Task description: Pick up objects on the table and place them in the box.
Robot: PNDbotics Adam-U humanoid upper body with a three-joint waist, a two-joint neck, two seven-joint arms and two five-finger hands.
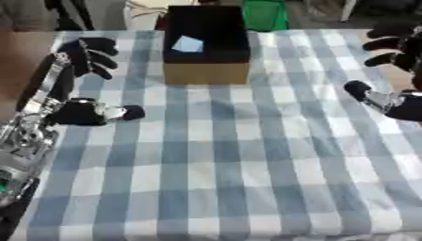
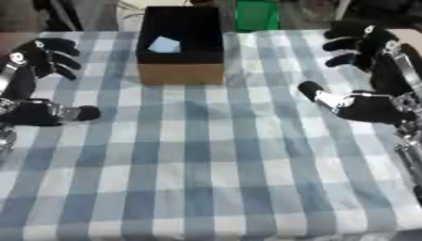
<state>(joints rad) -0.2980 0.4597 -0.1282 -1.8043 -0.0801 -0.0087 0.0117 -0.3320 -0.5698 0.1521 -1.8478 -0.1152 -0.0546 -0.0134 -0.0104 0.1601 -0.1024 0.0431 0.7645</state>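
at the far middle of the table (image 1: 231, 188) my box (image 1: 206, 70) holds one pale blue thing (image 1: 188, 44). nothing else waits on the cloth, so i think we're done. left hand (image 1: 86, 59) and right hand (image 2: 362, 47) are loose, empty.

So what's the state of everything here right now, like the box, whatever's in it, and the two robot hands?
Box: upright at the far middle of the table, top open.
Pale blue object: lying inside the box.
Left robot hand: open, holding nothing, raised at the table's left edge.
Right robot hand: open, holding nothing, raised at the table's right edge.
Checked tablecloth: spread flat.
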